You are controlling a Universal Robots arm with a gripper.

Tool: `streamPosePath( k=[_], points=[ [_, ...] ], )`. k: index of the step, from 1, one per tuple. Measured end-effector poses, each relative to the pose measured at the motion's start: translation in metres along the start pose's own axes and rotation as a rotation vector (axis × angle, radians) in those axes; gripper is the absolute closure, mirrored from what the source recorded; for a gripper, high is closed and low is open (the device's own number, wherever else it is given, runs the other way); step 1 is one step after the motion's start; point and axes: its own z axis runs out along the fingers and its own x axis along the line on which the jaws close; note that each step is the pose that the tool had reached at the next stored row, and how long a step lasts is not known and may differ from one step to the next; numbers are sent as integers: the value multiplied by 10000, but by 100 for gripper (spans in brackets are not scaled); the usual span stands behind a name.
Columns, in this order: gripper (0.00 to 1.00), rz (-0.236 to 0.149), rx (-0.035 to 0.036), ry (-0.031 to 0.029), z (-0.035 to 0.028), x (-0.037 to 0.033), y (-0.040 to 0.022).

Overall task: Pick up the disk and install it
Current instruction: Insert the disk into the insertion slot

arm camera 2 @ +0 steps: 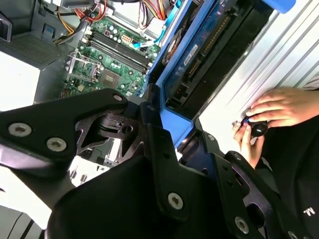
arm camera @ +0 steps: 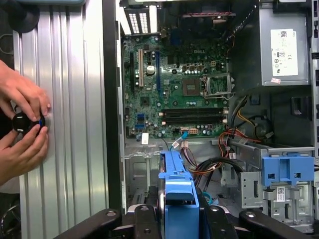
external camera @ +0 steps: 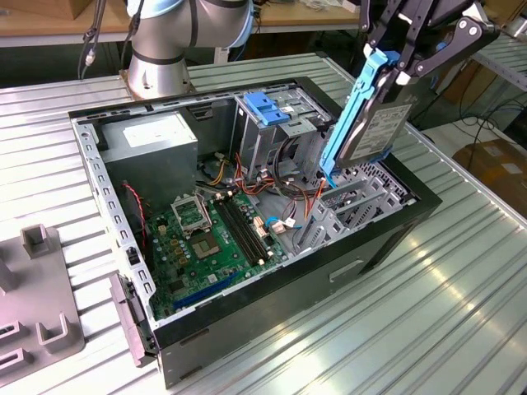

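The jaws are clamped on the upper end of the disk (external camera: 380,129), which hangs tilted in the air at two o'clock in the exterior view, its lower end over the open computer case (external camera: 272,317) on the desk (external camera: 445,313).

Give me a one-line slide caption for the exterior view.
The gripper holds the disk on end, slightly tilted, above the open computer case on the ribbed metal table.
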Motion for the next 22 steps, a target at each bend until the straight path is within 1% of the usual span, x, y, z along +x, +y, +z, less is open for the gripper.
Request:
streamPosePath(
  k=[5, 6, 8, 11, 13, 17, 22],
  points=[
    [63, -393, 2, 4, 47, -1, -53],
    [63, -402, 10, 5, 62, 1, -62],
    [63, -306, 21, 3, 107, 16, -66],
    [63, -253, 24, 5, 169, 30, -103],
    [63, -244, 24, 4, 188, 41, -126],
    [63, -243, 23, 5, 230, 65, -143],
    [63, -224, 23, 5, 311, 85, -162]
  ],
)
